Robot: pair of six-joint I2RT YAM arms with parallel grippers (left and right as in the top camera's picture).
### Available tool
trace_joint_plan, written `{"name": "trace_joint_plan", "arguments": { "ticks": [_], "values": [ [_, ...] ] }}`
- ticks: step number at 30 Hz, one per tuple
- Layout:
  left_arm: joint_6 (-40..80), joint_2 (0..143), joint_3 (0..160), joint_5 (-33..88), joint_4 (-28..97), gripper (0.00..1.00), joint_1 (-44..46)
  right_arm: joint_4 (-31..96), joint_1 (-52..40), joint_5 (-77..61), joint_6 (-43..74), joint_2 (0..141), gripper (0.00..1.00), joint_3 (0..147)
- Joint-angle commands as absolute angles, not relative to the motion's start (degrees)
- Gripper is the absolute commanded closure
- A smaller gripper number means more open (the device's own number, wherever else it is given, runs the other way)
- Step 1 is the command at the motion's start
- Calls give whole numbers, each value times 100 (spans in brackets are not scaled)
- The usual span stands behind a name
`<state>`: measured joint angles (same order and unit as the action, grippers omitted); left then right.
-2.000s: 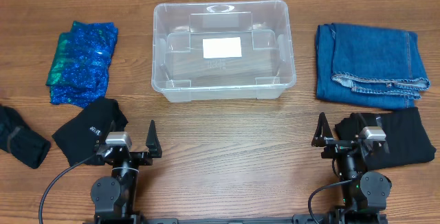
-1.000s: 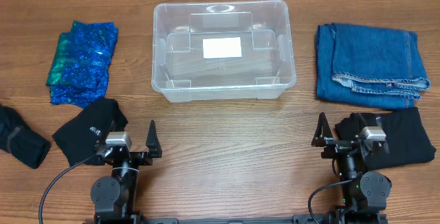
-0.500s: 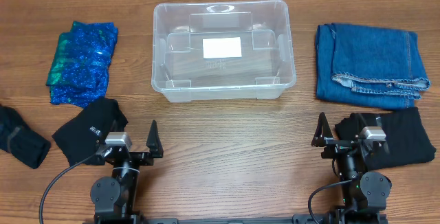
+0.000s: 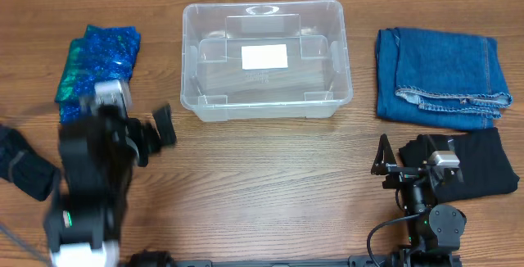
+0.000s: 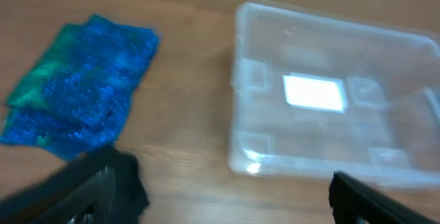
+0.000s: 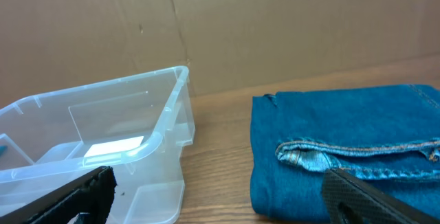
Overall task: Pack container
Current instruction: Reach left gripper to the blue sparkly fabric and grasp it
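- The left pincer hangs over the left part of the bench and is blurred in the overhead view. Its jaws stand wide with nothing between them.
- Just beyond it, toward the far left corner, lies a glittery blue and green cloth.
- A black cloth lies at the left edge, partly out of view.
- The right pincer sits low by the near edge on the right. Its jaws are also spread wide and hold nothing.
- A folded black garment lies under and beside it, toward the right edge.
- Folded blue jeans lie beyond that, near the far right corner.
- The container stands upright at the middle of the far edge, between the blue cloth and the jeans and touching neither. Only a white label shows on its base.
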<state>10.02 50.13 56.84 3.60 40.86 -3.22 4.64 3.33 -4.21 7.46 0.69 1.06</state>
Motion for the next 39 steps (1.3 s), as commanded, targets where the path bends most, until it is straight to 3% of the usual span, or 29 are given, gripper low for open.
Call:
{"name": "trace_joint_plan", "arguments": {
  "ticks": [1, 5, 10, 15, 18, 25, 39],
  "values": [
    [572, 6705, 7303, -357, 4925, 0, -652, 440, 351, -395, 707, 23, 0, 47],
    [421, 8134, 8438, -449, 5380, 0, -1138, 440, 351, -397, 707, 23, 0, 47],
    [152, 9037, 8608, -913, 4915, 0, -1538, 440, 351, -397, 707, 23, 0, 47],
    [-1658, 10490, 8611, -528, 4224, 0, -1577, 440, 351, -395, 707, 23, 0, 47],
    [-2231, 11078, 8611, -1000, 3811, 0, -1435, 440, 351, -395, 707, 23, 0, 47],
    [-2517, 11692, 8611, -2128, 2790, 0, -1205, 440, 351, -395, 707, 23, 0, 47],
    [-2685, 12298, 8611, -2130, 1944, 0, -926, 440, 351, -397, 707, 23, 0, 47]
  ]
}}
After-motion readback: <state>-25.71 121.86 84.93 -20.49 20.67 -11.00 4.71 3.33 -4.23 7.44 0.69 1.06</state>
